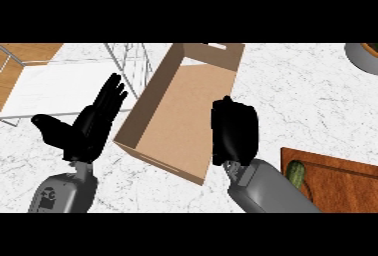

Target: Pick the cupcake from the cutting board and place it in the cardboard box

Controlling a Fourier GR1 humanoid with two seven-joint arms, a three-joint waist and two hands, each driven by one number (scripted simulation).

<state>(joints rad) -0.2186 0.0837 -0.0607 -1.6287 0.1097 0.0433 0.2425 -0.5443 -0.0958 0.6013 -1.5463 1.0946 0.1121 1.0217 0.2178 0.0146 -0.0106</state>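
Note:
The open cardboard box lies tilted in the middle of the marble counter. My right hand hangs over the box's right wall, its back facing up and its fingers curled downward. The cupcake does not show; the curled hand would cover anything it holds. The wooden cutting board sits at the lower right, with only a green vegetable visible at its left edge. My left hand rests open to the left of the box, fingers straight and thumb spread out.
A wire rack over a white sheet stands at the upper left, near the box's far-left corner. A dark round vessel is cut off at the upper right. Bare marble lies between the box and the board.

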